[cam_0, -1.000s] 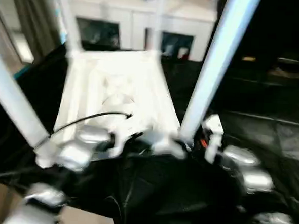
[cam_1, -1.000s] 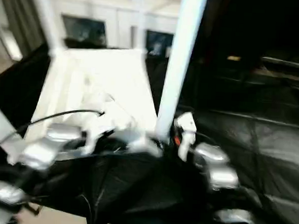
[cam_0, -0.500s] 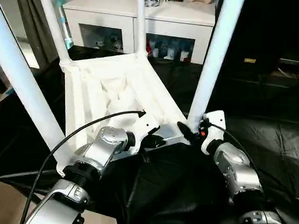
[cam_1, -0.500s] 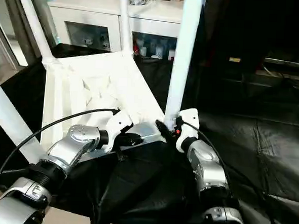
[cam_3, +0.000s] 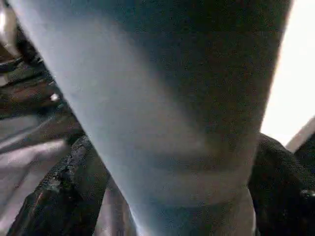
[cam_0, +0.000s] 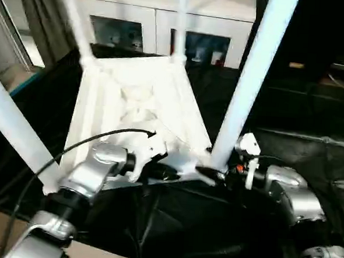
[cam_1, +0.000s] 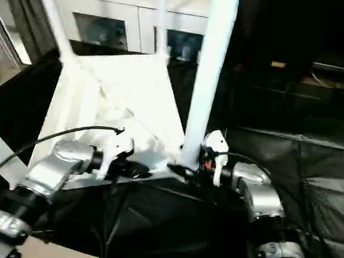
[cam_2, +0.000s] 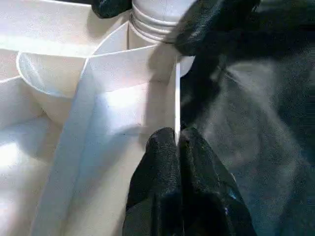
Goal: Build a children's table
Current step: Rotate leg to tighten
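Forearms of silver metal reach forward from the near edge over a black sheet (cam_0: 213, 225) that covers the ground under the work. The left end effector (cam_0: 160, 174) is clenched on the thin near rim of the children's table (cam_0: 138, 103); in the left wrist view its two black fingers (cam_2: 162, 162) press together with the white edge pinched between them. A black cable (cam_0: 95, 139) arcs from that wrist back along the left forearm.

The right end effector (cam_0: 211, 173) grasps the near right leg (cam_0: 251, 81) at its base, where the leg meets its corner socket; in the right wrist view dark fingers (cam_3: 69, 187) sit on either side of the pale tube. A small red spot shows on the white wrist housing (cam_0: 247, 146) just beside the leg.

The children's table lies upside down on the black sheet, ribbed underside facing up, legs standing upward. The near left leg (cam_0: 14, 131) rises at a slant beside the left forearm and crosses in front of that side of the top. Two further legs stand at the far corners, the far left leg (cam_0: 76, 24) and the far right leg (cam_0: 179, 24).

Beyond the far corners stands a white cabinet (cam_0: 161, 23) with dark glass doors, partly masked by the far legs. A grey curtain (cam_0: 36, 15) hangs at the far left, and dark furniture (cam_0: 321, 74) fills the far right.
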